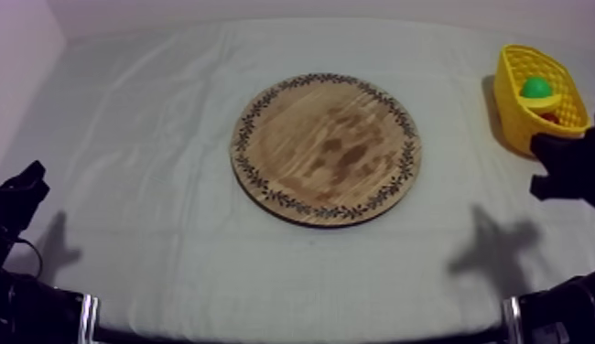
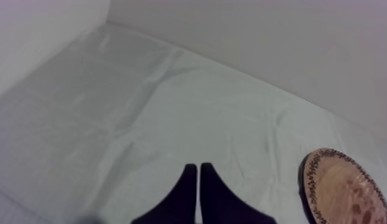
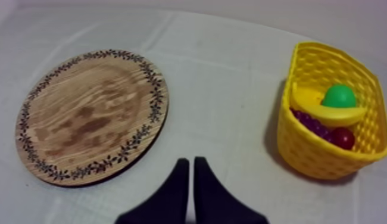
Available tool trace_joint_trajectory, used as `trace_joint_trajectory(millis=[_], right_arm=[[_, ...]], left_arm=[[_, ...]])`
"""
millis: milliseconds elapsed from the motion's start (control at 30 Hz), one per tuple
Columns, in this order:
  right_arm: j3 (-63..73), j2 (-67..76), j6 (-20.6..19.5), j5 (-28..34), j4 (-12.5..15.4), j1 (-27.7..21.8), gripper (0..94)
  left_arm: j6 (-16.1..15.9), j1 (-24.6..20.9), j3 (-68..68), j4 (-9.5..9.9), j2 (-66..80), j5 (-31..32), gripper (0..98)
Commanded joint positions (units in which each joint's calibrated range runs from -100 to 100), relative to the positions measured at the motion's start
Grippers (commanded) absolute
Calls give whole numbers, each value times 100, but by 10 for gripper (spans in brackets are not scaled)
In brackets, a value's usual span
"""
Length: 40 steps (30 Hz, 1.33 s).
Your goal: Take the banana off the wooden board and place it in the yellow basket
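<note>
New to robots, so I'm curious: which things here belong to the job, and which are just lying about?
Job: curved yellow toy banana; yellow plastic basket holding it; round wooden board with patterned rim.
Lying about: round green toy fruit; purple toy grapes; small red fruit.

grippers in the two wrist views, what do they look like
Both are plain black, no visible markings. The left gripper and right gripper each have two smooth fingers, broad at the base and tapering to a narrow tip.
</note>
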State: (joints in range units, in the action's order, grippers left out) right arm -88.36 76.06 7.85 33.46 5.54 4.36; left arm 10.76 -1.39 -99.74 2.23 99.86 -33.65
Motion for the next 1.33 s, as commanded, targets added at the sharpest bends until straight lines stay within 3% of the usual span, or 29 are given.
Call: trace_joint_trajectory(millis=[0, 200, 367, 467, 600, 767, 1100, 1300], right_arm=[[-245, 964, 21, 164, 27, -21, 11], [-472, 1769, 332, 649, 319, -261, 6], [-730, 1929, 477, 656, 484, -449, 6], [-846, 1950, 254, 660, 364, -547, 6], [-1048, 1958, -331, 510, -75, -501, 6], [-1109, 1960, -534, 546, -334, -412, 6], [-1130, 1961, 313, 502, -403, -383, 6], [-1131, 1961, 416, 501, -404, -382, 6]], left_arm=[[1, -2, -4, -1, -3, 2, 1], [1, -2, -4, -1, -3, 2, 1], [1, -2, -4, -1, -3, 2, 1], [1, -2, -4, -1, -3, 2, 1], [1, -2, -4, -1, -3, 2, 1], [1, -2, -4, -1, -3, 2, 1], [1, -2, -4, -1, -3, 2, 1], [1, -2, -4, -1, -3, 2, 1]])
